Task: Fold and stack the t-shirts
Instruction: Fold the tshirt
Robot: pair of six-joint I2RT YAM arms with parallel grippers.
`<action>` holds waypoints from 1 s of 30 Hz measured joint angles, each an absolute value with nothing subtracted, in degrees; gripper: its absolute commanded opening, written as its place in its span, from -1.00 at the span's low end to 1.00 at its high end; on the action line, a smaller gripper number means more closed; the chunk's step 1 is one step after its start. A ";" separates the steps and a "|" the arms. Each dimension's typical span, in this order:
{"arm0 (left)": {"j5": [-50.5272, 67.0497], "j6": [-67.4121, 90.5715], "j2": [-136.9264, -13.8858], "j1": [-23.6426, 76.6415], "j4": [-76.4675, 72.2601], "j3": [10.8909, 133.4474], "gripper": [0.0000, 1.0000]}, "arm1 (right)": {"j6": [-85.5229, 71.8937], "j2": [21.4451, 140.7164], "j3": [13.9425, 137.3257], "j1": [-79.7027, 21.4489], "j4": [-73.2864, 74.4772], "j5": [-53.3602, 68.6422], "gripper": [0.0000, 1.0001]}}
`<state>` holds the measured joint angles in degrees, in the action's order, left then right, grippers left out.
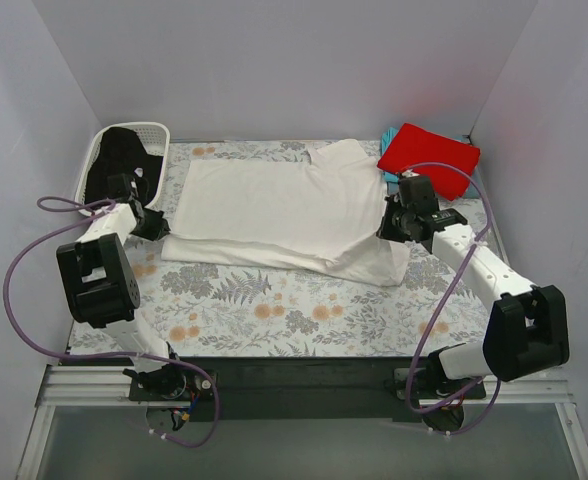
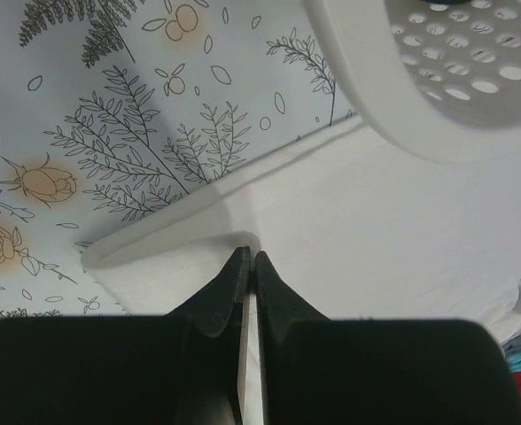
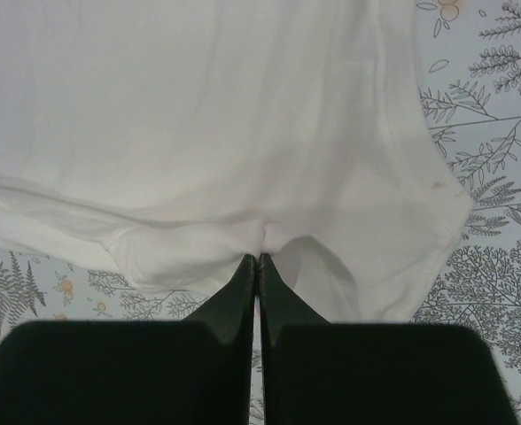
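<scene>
Both pinch the white t-shirt [image 1: 284,205]: left gripper [image 2: 247,258] by the basket [image 1: 134,127] (black t-shirt [image 1: 117,165] inside), right gripper [image 3: 259,258] by the red t-shirt [image 1: 431,156].

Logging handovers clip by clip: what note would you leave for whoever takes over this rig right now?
Left gripper: shut on the left edge of the white shirt.
Right gripper: shut on its right edge.
The white shirt lies spread wide mid-table. Red shirt is folded at the back right, on top of the teal shirt. Black shirt is bunched in the basket at the back left.
Done: red and teal look folded and stacked.
Left: finish folding white, fold black, add both to the stack.
</scene>
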<state>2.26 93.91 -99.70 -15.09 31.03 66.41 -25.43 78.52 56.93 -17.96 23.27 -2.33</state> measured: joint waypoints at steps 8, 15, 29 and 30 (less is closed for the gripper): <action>2.09 94.00 -101.75 -15.09 31.20 66.50 -1.00 | -24.56 81.89 61.10 -17.93 22.26 -1.23 -0.97; 2.04 94.41 -102.69 -15.09 31.22 66.50 -1.00 | -23.75 83.42 63.83 -17.63 22.33 -1.19 -0.97; 2.09 95.20 -102.72 -15.09 30.87 67.66 -1.00 | -22.59 85.49 66.02 -16.27 22.48 -1.04 -0.97; 2.09 95.24 -102.72 -15.09 30.83 67.70 -1.00 | -22.50 85.49 66.02 -16.12 22.48 -1.02 -0.97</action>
<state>2.09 95.24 -102.72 -15.09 30.83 67.70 -22.50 85.49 66.02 -16.12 22.48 -1.02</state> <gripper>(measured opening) 0.018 0.021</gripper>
